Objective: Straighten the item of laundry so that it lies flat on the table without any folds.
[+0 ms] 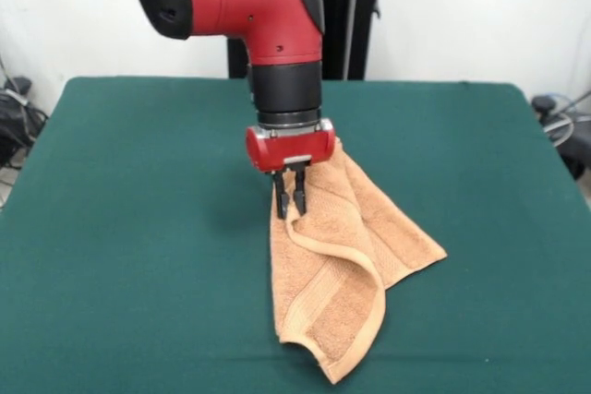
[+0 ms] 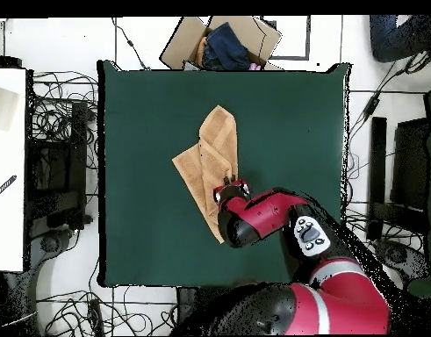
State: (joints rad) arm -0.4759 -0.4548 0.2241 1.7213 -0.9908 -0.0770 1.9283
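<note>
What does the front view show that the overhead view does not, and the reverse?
The front view more clearly shows the gripper fingers, close together at a raised fold of the towel; whether they pinch it is unclear. Only the overhead view shows a cardboard box beyond the table's edge. Both show the towel lying folded on the green table.

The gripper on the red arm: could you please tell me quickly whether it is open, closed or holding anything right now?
Gripper: nearly closed, pinching a raised fold of the light orange-tan terry towel, which lies on the dark green table.
</note>
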